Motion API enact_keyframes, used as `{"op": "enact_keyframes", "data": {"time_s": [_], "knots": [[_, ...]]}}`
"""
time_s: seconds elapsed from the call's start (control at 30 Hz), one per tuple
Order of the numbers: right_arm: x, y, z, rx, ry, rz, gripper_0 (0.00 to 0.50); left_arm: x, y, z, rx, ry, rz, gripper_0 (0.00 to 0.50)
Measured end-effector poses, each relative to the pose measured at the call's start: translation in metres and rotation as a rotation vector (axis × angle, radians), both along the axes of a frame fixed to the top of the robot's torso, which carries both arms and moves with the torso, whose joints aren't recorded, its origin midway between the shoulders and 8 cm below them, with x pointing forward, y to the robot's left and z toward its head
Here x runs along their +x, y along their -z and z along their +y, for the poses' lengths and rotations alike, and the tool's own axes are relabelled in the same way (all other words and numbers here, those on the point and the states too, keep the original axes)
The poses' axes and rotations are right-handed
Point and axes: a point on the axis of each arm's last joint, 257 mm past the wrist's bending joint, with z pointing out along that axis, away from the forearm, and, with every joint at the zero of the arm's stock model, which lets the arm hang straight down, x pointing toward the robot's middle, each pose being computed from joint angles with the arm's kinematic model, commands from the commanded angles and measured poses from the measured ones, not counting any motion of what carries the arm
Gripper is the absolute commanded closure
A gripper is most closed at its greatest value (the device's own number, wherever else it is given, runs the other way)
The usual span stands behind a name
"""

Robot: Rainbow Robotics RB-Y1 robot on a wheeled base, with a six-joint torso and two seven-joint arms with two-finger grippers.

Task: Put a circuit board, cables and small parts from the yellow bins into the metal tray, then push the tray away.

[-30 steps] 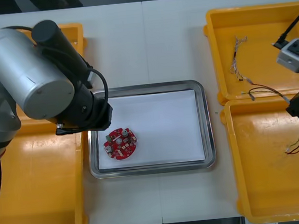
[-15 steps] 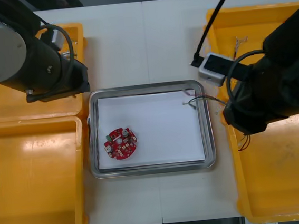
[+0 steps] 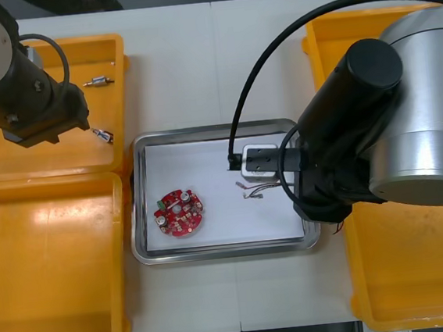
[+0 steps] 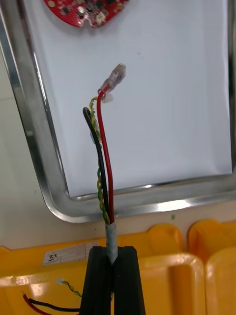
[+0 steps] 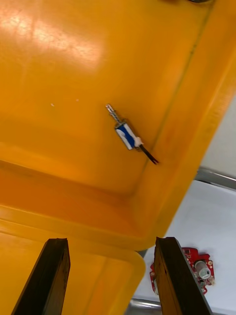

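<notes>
My right gripper is shut on a cable bundle of red, black and twisted yellow wires, which hangs over the white inside of the metal tray. In the front view the cable's ends show beside my right arm, right of the tray's centre. A round red circuit board lies in the tray's left part. My left gripper is open above the far left yellow bin, near a small metal part with a blue band lying on the bin floor.
A second small metal part lies farther back in the same bin. The near left bin and near right bin flank the tray. The held cable's other end hangs under my right gripper.
My right arm has swung from the right bins over the tray, carrying the cable. My left arm has drawn back from the tray to the far left bin.
</notes>
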Motion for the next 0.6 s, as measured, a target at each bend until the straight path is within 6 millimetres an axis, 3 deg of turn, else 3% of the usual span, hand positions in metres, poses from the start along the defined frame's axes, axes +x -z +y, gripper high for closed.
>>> {"op": "enact_keyframes", "data": {"time_s": [0.37,0.6], "knots": [[0.024,0.034,0.035,0.036,-0.059,-0.018,0.500,0.043,0.008,0.019,-0.094,-0.091,-0.062,0.000],[0.037,0.072,0.047,0.047,-0.057,-0.007,0.500,0.071,0.020,0.026,-0.143,-0.125,-0.116,0.000]]}}
